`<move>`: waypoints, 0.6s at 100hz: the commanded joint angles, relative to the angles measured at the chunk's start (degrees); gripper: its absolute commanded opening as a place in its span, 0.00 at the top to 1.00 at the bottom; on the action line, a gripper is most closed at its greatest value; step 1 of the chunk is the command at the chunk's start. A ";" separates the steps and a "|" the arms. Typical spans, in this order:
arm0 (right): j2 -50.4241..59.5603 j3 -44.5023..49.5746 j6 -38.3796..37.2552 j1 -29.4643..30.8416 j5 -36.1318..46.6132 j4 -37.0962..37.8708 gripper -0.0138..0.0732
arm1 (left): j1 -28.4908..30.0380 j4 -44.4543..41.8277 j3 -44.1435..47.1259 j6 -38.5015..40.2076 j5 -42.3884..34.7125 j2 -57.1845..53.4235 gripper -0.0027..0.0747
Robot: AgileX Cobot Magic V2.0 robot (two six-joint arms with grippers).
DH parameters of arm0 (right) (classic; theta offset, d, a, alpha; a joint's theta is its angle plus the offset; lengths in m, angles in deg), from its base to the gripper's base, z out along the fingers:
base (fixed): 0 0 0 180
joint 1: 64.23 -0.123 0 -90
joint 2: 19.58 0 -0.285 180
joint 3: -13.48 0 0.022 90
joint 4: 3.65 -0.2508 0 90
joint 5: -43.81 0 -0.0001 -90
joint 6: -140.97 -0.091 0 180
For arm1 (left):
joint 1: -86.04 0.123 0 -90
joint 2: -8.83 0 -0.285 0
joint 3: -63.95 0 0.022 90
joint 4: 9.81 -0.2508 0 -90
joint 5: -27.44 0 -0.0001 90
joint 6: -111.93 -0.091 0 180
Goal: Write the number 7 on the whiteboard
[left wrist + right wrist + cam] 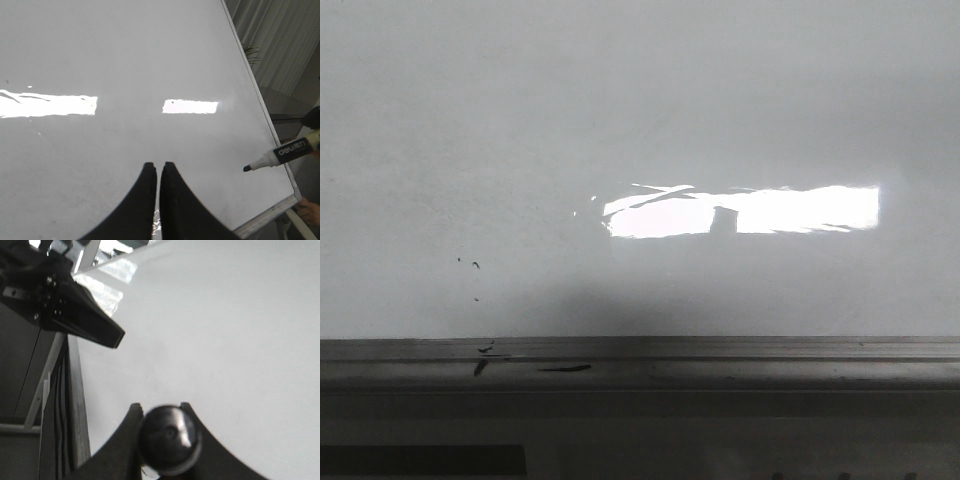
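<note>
1. Front view: dim, grey, soft focus. A bright rectangular glare patch sits on the whiteboard (520, 120); a shadow band lies above the ledge (720, 362).
2. Left wrist view: brighter; two glare strips on the board; the gripper fingers (145, 205) appear as black silhouettes.
3. Right wrist view: the marker (169, 439) end is blurred, with a highlight on it.

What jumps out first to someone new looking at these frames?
The whiteboard fills nearly every view, glossy, with a bright window glare right of centre in the front view and no 7 on it, only small black smudges low on its left. In the left wrist view a marker pokes in at the board's edge, tip near the surface. The right gripper is shut on a round dark marker end, and the left gripper is shut on nothing.
</note>
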 commanded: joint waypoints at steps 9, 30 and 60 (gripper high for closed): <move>0.06 -0.21 -16.29 0.90 8.64 17.46 0.89 | -0.05 0.34 -1.60 0.28 0.42 0.40 0.99; -0.83 0.04 -16.29 8.88 15.74 12.44 0.89 | -0.05 0.34 -1.60 0.28 0.42 0.40 0.99; -6.88 0.04 -16.29 11.46 14.08 11.42 0.89 | -0.05 0.34 -1.60 0.28 0.42 0.40 0.99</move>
